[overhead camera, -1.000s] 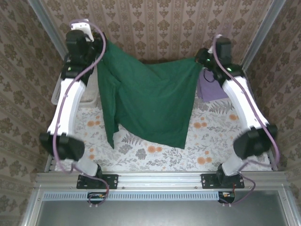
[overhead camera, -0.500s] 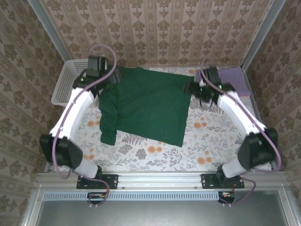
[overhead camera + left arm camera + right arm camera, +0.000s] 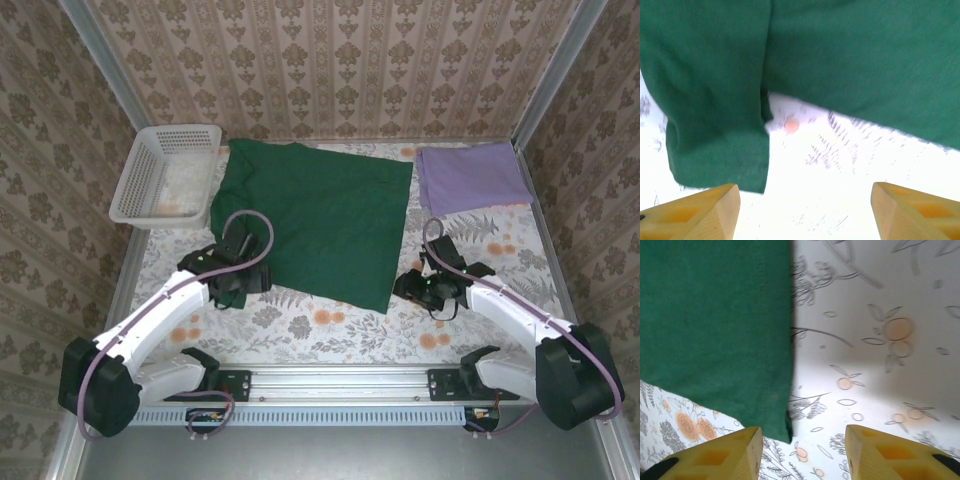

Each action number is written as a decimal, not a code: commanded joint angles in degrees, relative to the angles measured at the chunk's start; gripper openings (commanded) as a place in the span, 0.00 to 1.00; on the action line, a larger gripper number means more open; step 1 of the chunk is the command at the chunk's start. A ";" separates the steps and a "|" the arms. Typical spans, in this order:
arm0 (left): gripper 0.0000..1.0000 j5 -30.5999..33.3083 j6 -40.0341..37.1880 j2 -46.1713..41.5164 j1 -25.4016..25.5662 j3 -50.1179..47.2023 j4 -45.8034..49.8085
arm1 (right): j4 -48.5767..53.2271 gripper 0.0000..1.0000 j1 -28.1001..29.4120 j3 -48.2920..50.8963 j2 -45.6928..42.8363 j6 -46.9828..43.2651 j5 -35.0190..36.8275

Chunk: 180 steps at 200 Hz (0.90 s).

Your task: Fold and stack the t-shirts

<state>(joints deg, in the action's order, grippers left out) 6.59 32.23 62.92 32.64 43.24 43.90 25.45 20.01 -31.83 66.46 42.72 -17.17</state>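
Left gripper [image 3: 805,207] is hovering open by green shirt [image 3: 320,215] sleeve [image 3: 715,145], right gripper [image 3: 803,450] hovering open at its near corner; both empty, probably lining up first fold.

Top cam is mounted high above and behind the arm bases, angled down at the whole tabletop [image 3: 300,325], so that's your wide shot. Left wrist cam rides right over the left end effector [image 3: 805,215], low and close, facing the near left edge of the green t-shirt [image 3: 850,55]. Right wrist cam does the same over the right end effector [image 3: 802,452], aimed at the shirt's near right corner. Both spots also sit in the wide shot.
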 commanded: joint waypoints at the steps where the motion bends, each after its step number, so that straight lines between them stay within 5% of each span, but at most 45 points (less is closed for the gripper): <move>1: 0.68 4.38 5.90 -1.04 1.45 -1.87 4.26 | -5.55 0.47 1.88 1.10 1.93 3.16 -1.93; 113: 0.42 5.43 12.28 1.31 0.75 -10.50 -4.23 | -6.59 0.38 9.60 -0.86 6.90 4.96 4.59; 180: 0.52 6.59 12.32 -0.58 -0.11 -12.83 -4.12 | -6.03 0.35 12.18 -0.81 7.53 5.97 6.09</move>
<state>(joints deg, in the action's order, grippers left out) 12.36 43.66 63.22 33.28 31.70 40.21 18.76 31.24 -31.40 73.14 47.68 -12.80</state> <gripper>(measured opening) 0.509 0.353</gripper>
